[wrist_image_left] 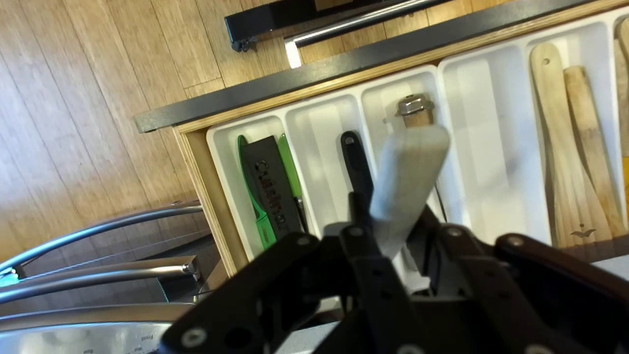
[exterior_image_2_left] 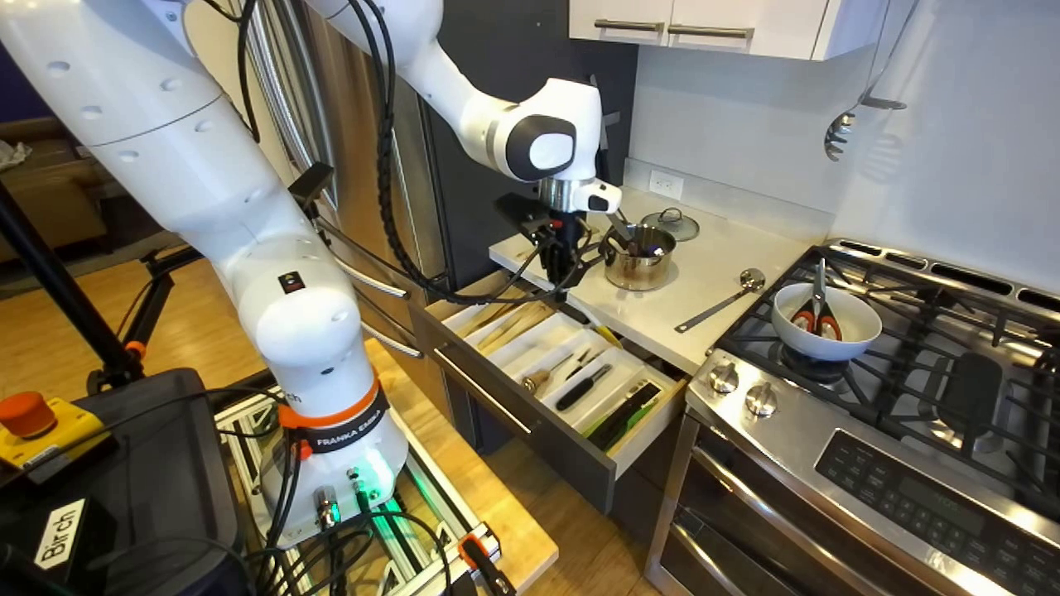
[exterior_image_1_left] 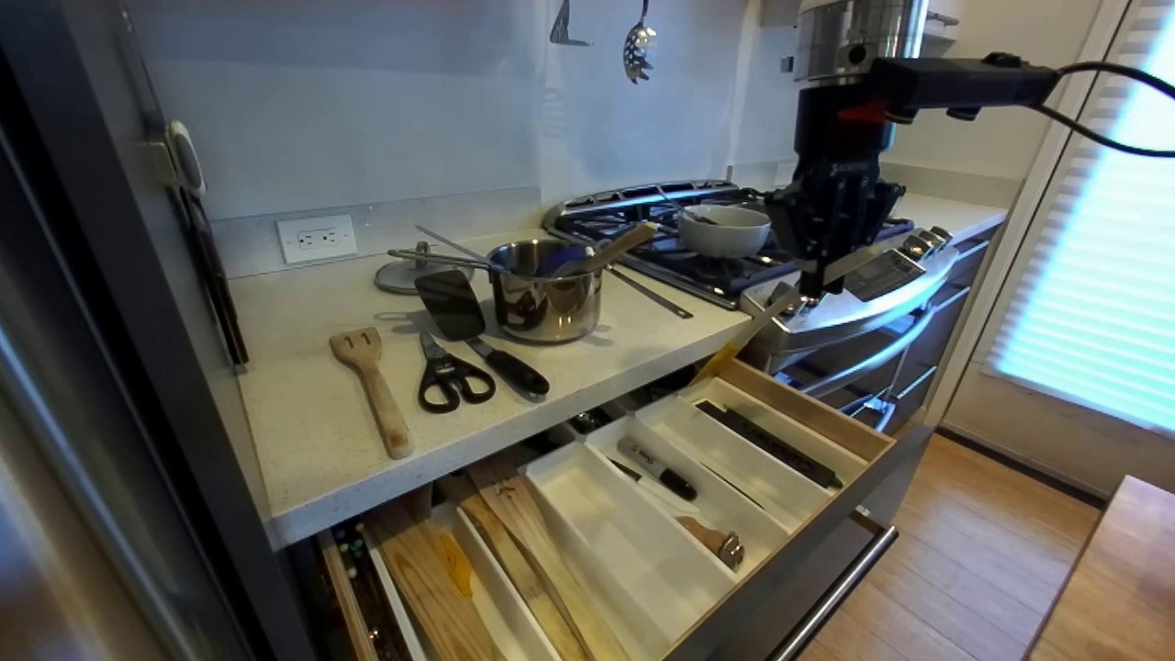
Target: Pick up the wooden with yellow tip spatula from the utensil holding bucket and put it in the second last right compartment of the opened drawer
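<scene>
Claw [exterior_image_1_left: 813,283] closed to handle's thickness, clamped on wooden handle [wrist_image_left: 412,169] of yellow-tipped spatula [exterior_image_1_left: 767,316]. Spatula slants; in exterior view, yellow tip [exterior_image_1_left: 721,359] points to 8 o'clock from claw, near rear of opened drawer [exterior_image_1_left: 811,408]. Pot [exterior_image_1_left: 548,310] with utensils [exterior_image_1_left: 622,246] stands at claw's 9 o'clock, on counter [exterior_image_1_left: 303,436]. In wrist view, black-handled utensil [wrist_image_left: 357,164] lies in compartment [wrist_image_left: 320,130] second from 9 o'clock end.

A kitchen: stove [exterior_image_2_left: 878,447], utensil drawer [exterior_image_2_left: 563,451].
</scene>
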### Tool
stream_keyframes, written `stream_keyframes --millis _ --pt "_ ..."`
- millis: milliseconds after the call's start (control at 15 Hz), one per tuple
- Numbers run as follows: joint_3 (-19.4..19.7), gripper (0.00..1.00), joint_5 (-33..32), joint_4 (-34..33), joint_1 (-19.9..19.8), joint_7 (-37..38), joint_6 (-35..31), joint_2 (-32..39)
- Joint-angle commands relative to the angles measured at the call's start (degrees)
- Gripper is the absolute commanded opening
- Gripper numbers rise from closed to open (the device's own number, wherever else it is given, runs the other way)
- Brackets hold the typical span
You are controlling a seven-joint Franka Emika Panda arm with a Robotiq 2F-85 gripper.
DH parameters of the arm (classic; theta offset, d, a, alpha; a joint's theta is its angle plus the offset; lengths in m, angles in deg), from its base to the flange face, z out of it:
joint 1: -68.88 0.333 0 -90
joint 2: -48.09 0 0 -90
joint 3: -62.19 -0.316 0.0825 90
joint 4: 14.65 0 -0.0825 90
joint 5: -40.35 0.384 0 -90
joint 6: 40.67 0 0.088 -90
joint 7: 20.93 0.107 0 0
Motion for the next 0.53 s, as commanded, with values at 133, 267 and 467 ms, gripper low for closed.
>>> stream_keyframes --millis 133,267,467 --pt "-0.10 0.06 -1.12 0.84 -0.06 1.34 -1.23 -0.22" --pt "-0.21 0.06 -1.24 2.21 -0.15 1.99 -3.08 -0.51" --pt "-0.36 0.06 -1.45 3.55 -0.26 2.63 -4.39 -0.38"
